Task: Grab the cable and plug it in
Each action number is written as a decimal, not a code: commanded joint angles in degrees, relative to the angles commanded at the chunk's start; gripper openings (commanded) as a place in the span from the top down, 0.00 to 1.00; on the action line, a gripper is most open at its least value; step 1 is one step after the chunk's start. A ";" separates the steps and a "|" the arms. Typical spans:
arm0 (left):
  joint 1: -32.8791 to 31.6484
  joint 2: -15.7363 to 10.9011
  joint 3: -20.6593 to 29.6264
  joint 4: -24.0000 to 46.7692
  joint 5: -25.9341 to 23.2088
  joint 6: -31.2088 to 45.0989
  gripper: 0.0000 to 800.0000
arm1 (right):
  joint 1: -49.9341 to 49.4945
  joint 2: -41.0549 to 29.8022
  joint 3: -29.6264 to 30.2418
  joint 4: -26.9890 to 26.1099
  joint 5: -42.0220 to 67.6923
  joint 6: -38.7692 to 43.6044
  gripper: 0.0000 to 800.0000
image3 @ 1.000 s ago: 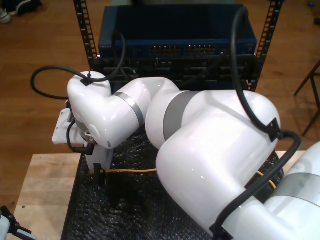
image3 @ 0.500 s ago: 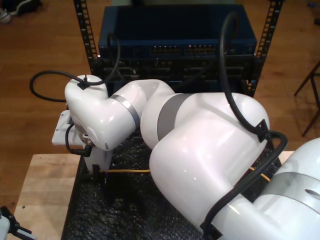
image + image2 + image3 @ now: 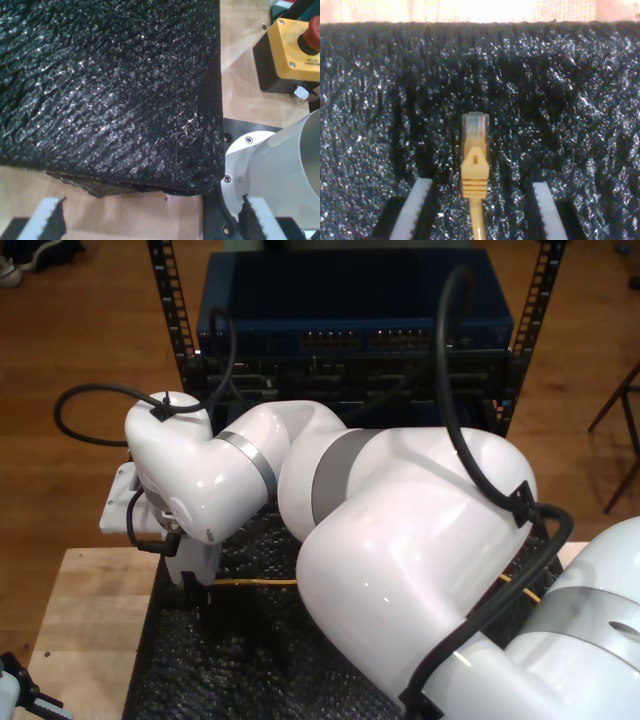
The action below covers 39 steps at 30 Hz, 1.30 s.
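My second gripper (image 3: 477,212): jaws spread wide, one white ribbed pad (image 3: 412,210) on each side of the cable (image 3: 474,175), neither touching it; plug end of the cable lying between them on the black foam mat (image 3: 580,100), clear tip pointing away from the gripper toward the mat's far edge; pale wood beyond that edge.

In the exterior view: second gripper (image 3: 197,592) low over the mat (image 3: 190,670) near its edge on the exterior view's left; yellow cable (image 3: 255,582) running from the jaws across the mat toward the exterior view's right, passing behind the large white arm (image 3: 400,540).

My first gripper (image 3: 150,222): jaws wide apart, holding nothing, white pads (image 3: 42,217) above a corner of the mat (image 3: 110,85) and bare wooden table (image 3: 135,217); white arm base (image 3: 275,165) just beside that corner; yellow emergency-stop box (image 3: 295,47) farther off on the table.

Farthest, exterior view: blue network switch (image 3: 355,310) in a black rack (image 3: 180,310), port rows facing the table, wooden floor (image 3: 80,330) behind.
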 joint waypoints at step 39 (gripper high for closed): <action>0.00 0.00 0.00 0.00 0.00 0.09 0.00 | 1.58 0.79 -0.79 -6.15 0.88 5.63 0.68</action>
